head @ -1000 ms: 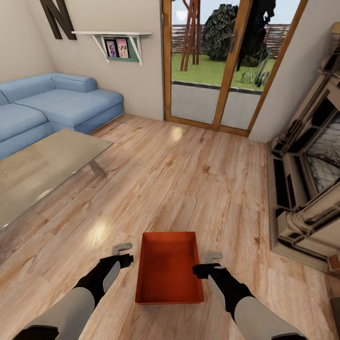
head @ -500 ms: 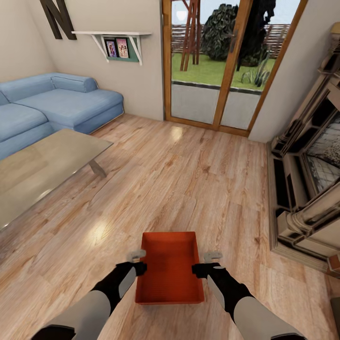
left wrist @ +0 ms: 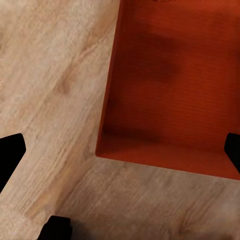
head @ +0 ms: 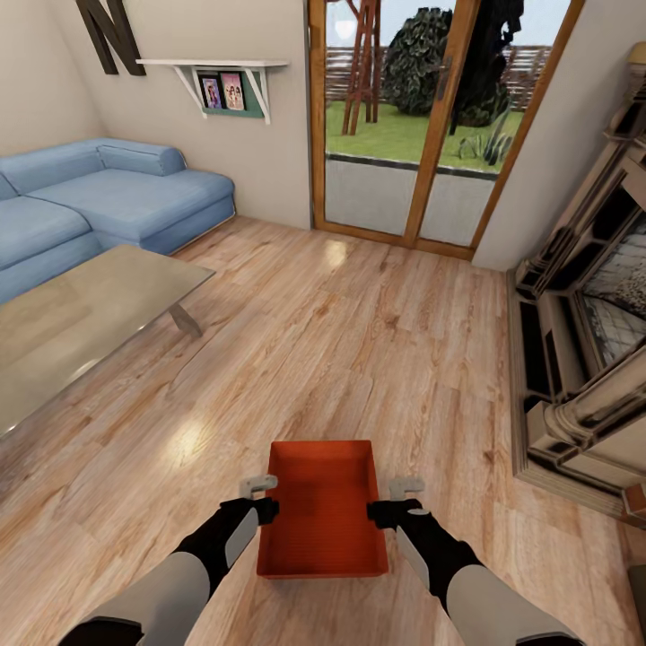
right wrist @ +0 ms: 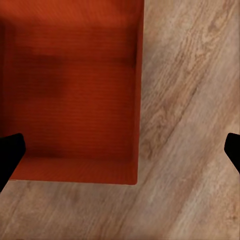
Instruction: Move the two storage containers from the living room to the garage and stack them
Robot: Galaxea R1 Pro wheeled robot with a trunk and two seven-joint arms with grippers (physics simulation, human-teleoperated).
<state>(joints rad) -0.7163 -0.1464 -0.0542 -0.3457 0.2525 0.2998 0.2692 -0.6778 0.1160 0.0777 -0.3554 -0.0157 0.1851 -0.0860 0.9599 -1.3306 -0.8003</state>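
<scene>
Both arms poised to grip the bin's long walls

The orange-red open-topped plastic bin (head: pixel 321 510) sits on light wood planks, well apart from the glass table (head: pixel 81 314); left gripper (head: pixel 260 495) and right gripper (head: pixel 391 499), jaws spread, straddle opposite walls for a two-handed lift.

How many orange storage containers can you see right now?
1. The storage container sits on the wood floor between the left pincer and right pincer, one straddling each long wall. A second may be out of frame.
</scene>
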